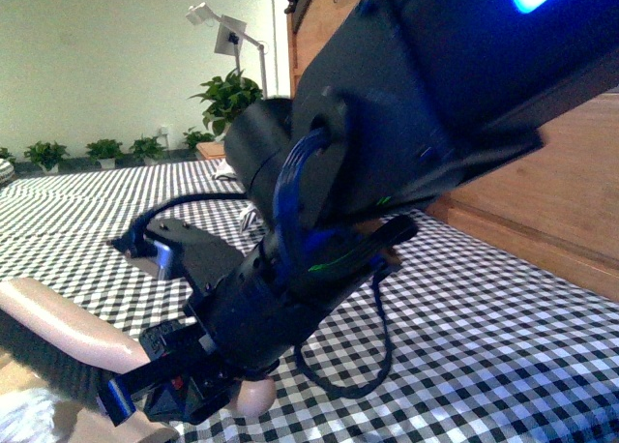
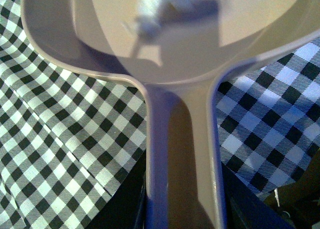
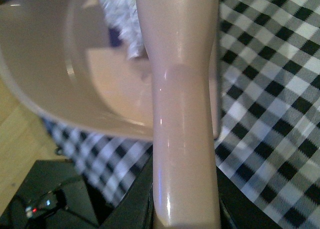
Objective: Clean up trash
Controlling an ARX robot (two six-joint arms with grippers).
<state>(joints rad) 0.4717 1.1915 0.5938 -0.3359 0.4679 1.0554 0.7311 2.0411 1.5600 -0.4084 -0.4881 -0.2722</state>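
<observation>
Clamping a brush (image 3: pixel 185 89), the right gripper (image 3: pixel 185 211) is closed. The left gripper (image 2: pixel 182 209) grips the dustpan (image 2: pixel 55 44) ahead. The trash is in view, and is likely light, soft and best swept.

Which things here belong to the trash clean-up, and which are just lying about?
Job: dustpan, brush, white trash wad.
Lying about: checked cloth, potted plants, lamp, wooden headboard.
</observation>
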